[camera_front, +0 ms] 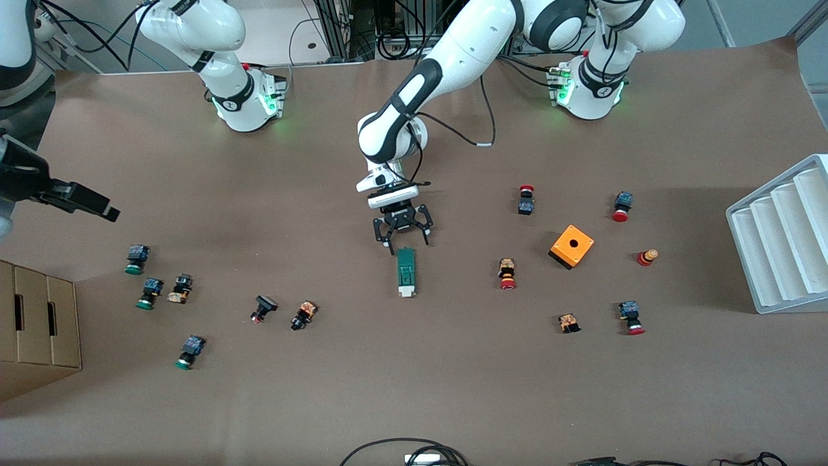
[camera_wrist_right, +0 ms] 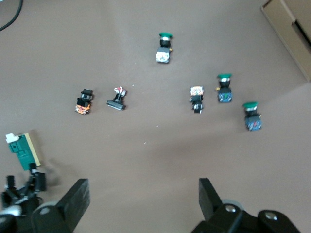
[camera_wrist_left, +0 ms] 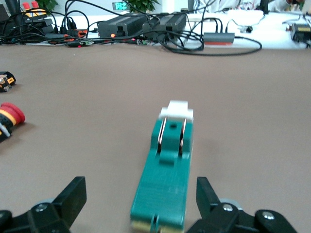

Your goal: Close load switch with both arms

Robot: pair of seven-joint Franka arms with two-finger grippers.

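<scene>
While your left gripper point(camera_front: 402, 237) hangs spread over the base-side end of the load switch point(camera_front: 406, 272), mid-table, nothing pins that light bar; pinch off-centre and you may skid or twist it before the white block point(camera_wrist_left: 177, 110) seats. Your right gripper point(camera_front: 84, 200) waits, also spread, high above the green-capped push buttons point(camera_front: 155, 285) at its end of the table. No brand, label or writing can be read anywhere.
</scene>
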